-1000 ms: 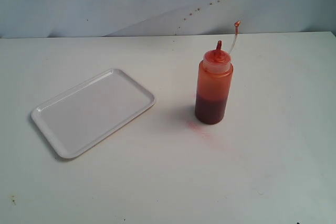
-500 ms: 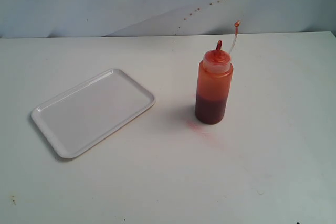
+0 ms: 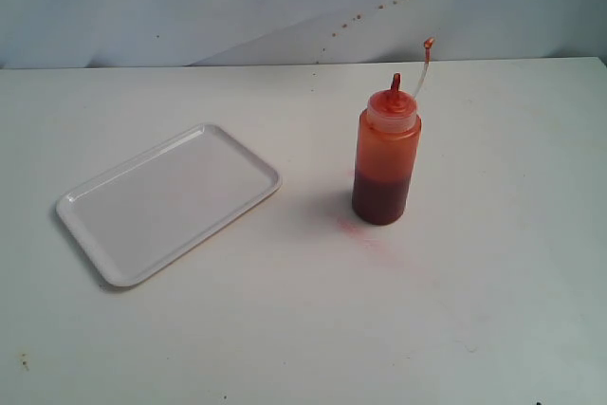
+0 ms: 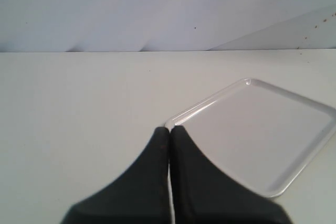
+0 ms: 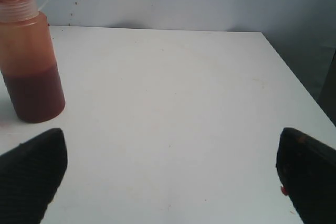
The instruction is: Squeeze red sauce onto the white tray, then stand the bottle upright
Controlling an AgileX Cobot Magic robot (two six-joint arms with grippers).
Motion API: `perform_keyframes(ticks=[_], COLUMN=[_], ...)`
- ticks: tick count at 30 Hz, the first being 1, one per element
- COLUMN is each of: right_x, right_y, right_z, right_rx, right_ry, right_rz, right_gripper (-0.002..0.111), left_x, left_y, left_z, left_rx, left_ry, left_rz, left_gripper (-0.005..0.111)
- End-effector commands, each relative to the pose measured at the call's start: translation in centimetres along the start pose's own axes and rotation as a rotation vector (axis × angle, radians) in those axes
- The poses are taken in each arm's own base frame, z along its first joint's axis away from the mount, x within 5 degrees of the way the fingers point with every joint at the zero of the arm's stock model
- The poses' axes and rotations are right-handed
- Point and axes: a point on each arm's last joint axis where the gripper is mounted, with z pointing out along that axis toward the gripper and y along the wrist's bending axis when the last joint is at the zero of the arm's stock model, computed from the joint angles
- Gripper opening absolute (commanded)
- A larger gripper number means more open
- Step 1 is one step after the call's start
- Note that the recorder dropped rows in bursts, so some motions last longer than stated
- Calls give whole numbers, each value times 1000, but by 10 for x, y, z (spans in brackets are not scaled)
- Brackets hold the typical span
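Note:
The bottle (image 3: 385,160) stands upright on the table, orange-red above and darker red below, with its nozzle cap and thin tethered tip up; it also shows in the right wrist view (image 5: 29,61). The white tray (image 3: 169,200) lies flat to its left and shows no red sauce; its rim also shows in the left wrist view (image 4: 210,103). Neither gripper appears in the exterior view. My left gripper (image 4: 169,132) is shut with nothing held, its tips near a tray corner. My right gripper (image 5: 170,169) is wide open, the bottle beyond one finger (image 5: 31,174).
A faint pinkish smear (image 3: 365,234) marks the table just in front of the bottle. Small red specks (image 3: 379,7) dot the pale backdrop behind. The table's right edge (image 5: 294,77) shows in the right wrist view.

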Motion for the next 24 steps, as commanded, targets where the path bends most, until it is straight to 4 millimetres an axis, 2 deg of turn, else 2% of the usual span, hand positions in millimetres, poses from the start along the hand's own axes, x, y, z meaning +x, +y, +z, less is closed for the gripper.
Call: perform_keyframes(ticks=[1, 24], right_x=[1, 1], right_y=[0, 0], right_z=[0, 0], right_rx=[7, 7], right_ry=[0, 0], right_rz=[-1, -1], right_gripper=[105, 105], left_x=[1, -2], left_y=[0, -1], left_z=[0, 0], left_rx=[4, 11], left_ry=[-8, -35], left_rz=[3, -21], left_gripper=[0, 0])
